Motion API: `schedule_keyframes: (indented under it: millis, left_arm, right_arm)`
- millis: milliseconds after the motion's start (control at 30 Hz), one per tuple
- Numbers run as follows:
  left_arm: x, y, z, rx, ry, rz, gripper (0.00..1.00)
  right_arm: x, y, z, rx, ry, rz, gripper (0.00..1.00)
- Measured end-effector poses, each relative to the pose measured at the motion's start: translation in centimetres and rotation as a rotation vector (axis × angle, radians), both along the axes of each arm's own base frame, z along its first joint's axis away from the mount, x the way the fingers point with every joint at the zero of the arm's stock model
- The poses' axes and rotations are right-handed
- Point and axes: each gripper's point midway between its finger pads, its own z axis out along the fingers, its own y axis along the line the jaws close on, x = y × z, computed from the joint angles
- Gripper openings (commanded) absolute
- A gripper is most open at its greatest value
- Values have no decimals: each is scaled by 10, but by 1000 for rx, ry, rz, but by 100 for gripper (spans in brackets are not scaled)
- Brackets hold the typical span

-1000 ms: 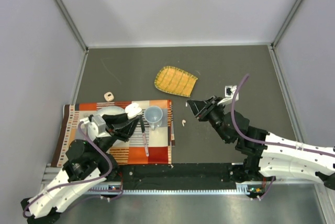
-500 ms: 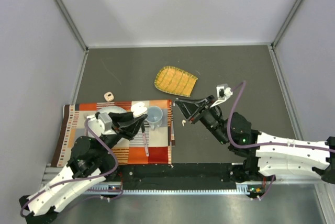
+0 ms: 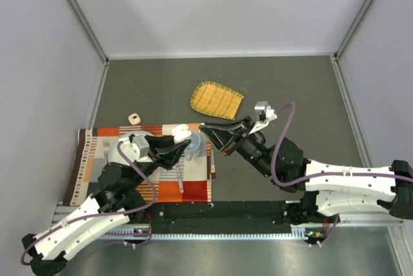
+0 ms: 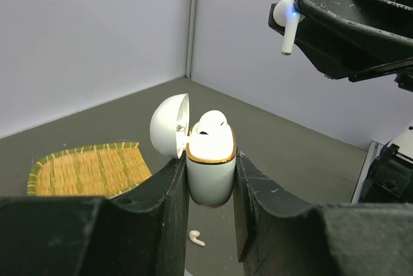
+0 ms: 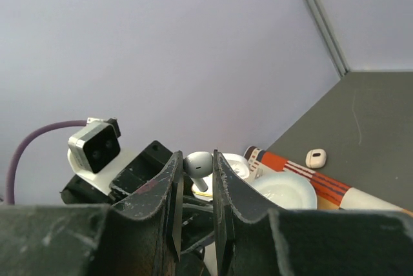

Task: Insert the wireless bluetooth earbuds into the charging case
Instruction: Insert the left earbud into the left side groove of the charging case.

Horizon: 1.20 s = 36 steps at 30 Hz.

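My left gripper (image 4: 210,176) is shut on the white charging case (image 4: 211,167), held upright above the mat with its lid (image 4: 169,124) flipped open to the left. One white earbud (image 4: 211,123) sits in the case. My right gripper (image 5: 197,165) is shut on a second earbud (image 5: 199,162), its stem pointing down. In the left wrist view that earbud (image 4: 286,21) hangs up and to the right of the case, apart from it. From above, the right gripper (image 3: 206,130) is just right of the case (image 3: 181,133). Another earbud (image 4: 196,238) lies on the table below.
A striped placemat (image 3: 193,189) holds a white plate (image 3: 126,147), a pale blue cup (image 3: 193,148) and a knife (image 3: 179,176). A woven yellow tray (image 3: 217,99) lies behind. A small cream object (image 3: 133,118) sits on the dark table at the left.
My right gripper has swung left with its earbud, from right of the mat to beside the case. My left gripper has carried the open case up and to the right, towards it.
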Motion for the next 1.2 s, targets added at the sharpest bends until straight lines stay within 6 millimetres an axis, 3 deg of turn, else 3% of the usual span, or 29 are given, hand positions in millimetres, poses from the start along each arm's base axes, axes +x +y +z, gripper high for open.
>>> schedule_keyframes:
  millis: [133, 400, 733, 1200]
  left_arm:
    - [1, -7, 0, 3, -5, -17, 0]
    - [3, -16, -1, 8, -9, -40, 0]
    - [2, -17, 2, 3, -18, -49, 0]
    - [1, -17, 2, 1, -20, -52, 0]
  right_arm:
    - [-4, 8, 2, 4, -10, 20, 0]
    - [-8, 23, -13, -41, -10, 47, 0]
    - [-14, 37, -8, -51, -35, 67, 0]
    - [-10, 44, -12, -88, -51, 43, 0]
